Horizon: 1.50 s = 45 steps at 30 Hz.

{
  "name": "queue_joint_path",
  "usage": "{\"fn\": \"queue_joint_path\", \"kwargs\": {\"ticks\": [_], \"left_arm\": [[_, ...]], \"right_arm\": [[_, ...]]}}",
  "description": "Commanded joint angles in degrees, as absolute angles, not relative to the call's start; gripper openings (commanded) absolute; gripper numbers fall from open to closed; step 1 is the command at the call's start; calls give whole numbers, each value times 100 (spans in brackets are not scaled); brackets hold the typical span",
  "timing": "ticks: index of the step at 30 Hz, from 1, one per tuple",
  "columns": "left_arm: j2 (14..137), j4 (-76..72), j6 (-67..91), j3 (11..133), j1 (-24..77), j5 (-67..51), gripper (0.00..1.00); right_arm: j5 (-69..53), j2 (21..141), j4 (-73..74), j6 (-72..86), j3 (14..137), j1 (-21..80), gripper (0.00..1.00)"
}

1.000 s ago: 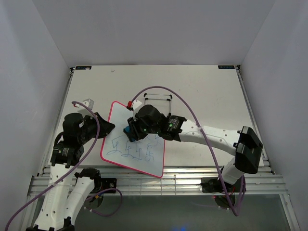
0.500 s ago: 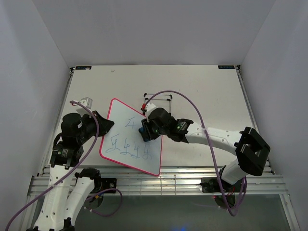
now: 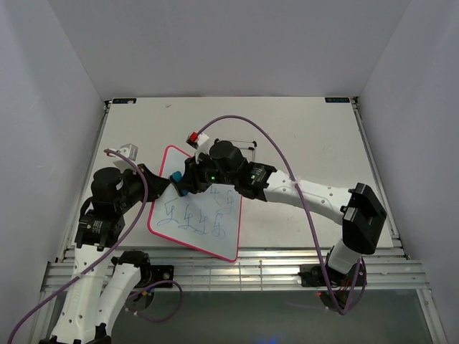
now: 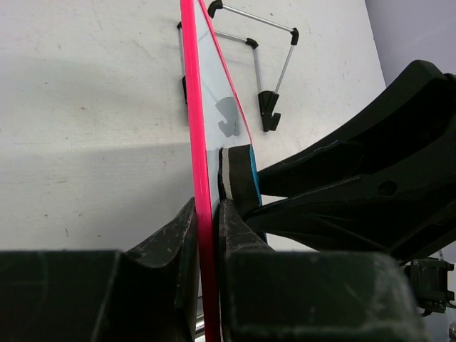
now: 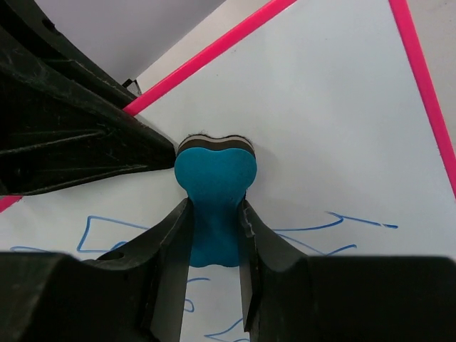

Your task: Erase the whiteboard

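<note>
Left jaws clamped shut on the pink frame of the whiteboard (image 3: 208, 240), along its left edge. Right jaws gripping the blue eraser (image 5: 214, 178), pad pressed on the board's upper-left area, right beside my left jaws. Board is held left of centre above the tabletop (image 3: 301, 136), scribbled face tilted up, skewed with its right near corner closest to my bases. Long axis looks roughly left-right, can't confirm. Wire stand (image 4: 269, 114) lies just beyond the board's far edge.

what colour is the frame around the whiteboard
Bright pink-red. The whiteboard frame shows best in the left wrist view, running edge-on up the picture.
</note>
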<state>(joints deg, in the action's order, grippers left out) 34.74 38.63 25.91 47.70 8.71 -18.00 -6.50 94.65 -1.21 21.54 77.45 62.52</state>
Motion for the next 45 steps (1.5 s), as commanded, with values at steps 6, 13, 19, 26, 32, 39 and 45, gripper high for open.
{"fn": "queue_joint_path", "kwargs": {"ticks": [6, 13, 19, 26, 32, 39, 45], "left_arm": [[3419, 3788, 2145, 4869, 940, -1995, 0], [3410, 3797, 2118, 4896, 940, -1951, 0], [3489, 3744, 2101, 4869, 949, -2013, 0], [3454, 3709, 2136, 4834, 940, -2092, 0], [3472, 3709, 2188, 4781, 941, -2162, 0], [3410, 3744, 2250, 4790, 941, -1987, 0], [3384, 3806, 2303, 4816, 949, -1776, 0]], "right_arm": [[-826, 9545, -44, 2373, 6857, 5608, 22], [-599, 9290, 70, 2303, 5566, 4975, 22], [-930, 9149, 106, 2329, 5642, 4930, 22], [-1362, 9579, -97, 2557, 7108, 5308, 22], [-1327, 10361, 474, 2672, 8814, 5625, 21], [-1099, 10380, 721, 2681, 8395, 5581, 21], [-835, 9792, 712, 2646, 6884, 5196, 21]]}}
